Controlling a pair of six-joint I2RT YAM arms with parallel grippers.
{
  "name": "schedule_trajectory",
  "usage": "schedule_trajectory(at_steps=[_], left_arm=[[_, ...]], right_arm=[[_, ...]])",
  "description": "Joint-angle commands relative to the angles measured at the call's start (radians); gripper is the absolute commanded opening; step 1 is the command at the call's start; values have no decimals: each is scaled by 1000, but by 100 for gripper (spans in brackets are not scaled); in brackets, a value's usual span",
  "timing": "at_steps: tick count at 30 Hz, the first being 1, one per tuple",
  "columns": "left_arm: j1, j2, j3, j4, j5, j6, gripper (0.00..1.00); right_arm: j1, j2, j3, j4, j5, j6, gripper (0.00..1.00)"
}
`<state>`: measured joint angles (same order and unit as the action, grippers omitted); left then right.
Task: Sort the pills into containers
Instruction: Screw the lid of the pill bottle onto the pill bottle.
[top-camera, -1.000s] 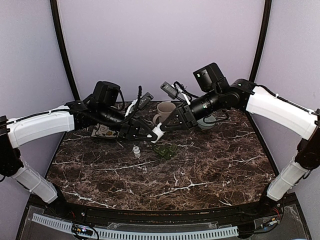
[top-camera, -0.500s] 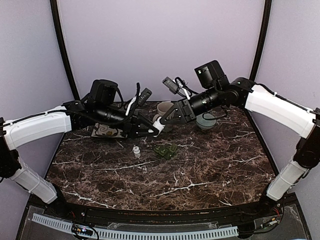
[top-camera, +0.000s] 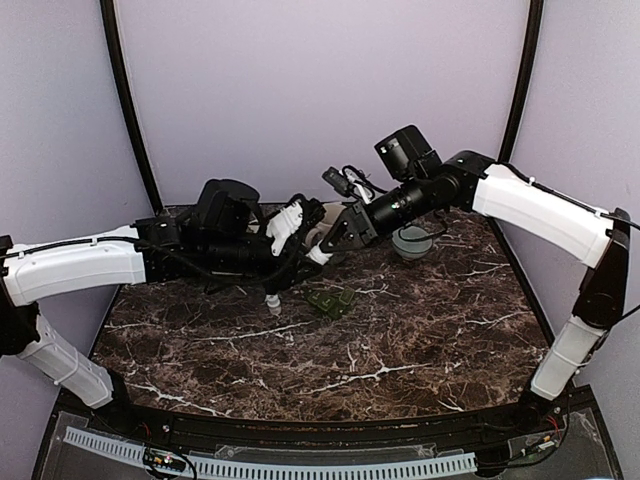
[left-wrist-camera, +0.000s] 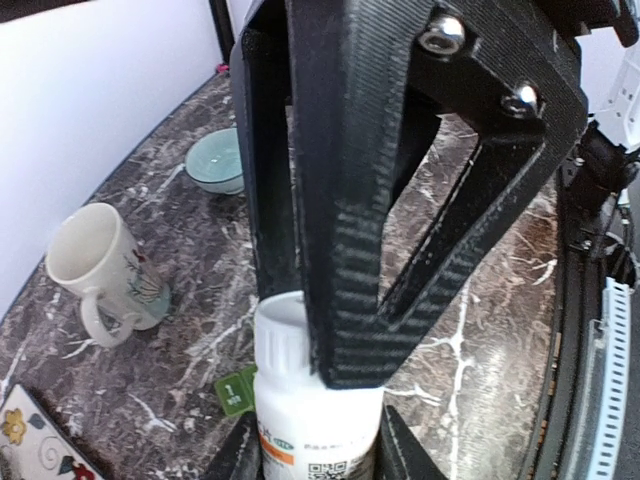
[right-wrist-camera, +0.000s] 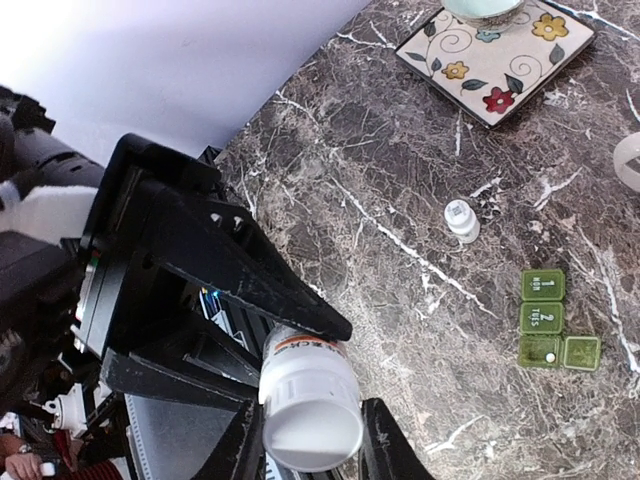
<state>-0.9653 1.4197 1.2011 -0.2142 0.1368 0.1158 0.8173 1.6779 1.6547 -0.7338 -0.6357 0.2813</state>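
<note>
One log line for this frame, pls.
left hand: shut on white plastic pill bottle body | right hand: shut on its cap | green plastic pill organiser: on dark marble table, one compartment open, white pill inside

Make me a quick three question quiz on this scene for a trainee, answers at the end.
1. True or false: the left end effector and right end effector both grip the bottle.
2. In the organizer, what lies in the open compartment? A. a white pill B. a screw C. nothing
3. Which stands farther right, mug or bowl?
Key: 1 true; 2 A; 3 bowl.
</note>
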Motion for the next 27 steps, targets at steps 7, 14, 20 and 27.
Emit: schedule_trajectory(at_steps=[7, 14, 20, 27], left_arm=[[-173, 12, -49, 577, -505, 260, 9], [-260, 116, -38, 805, -741, 437, 9], [-275, 140, -40, 904, -811, 502, 10], [-276, 98, -68, 865, -759, 451, 8]], right_arm=[[43, 87, 84, 34, 1, 133, 0], [40, 133, 105, 40, 51, 223, 0], [34, 130, 99, 53, 74, 252, 0], [25, 85, 65, 102, 66, 263, 24]])
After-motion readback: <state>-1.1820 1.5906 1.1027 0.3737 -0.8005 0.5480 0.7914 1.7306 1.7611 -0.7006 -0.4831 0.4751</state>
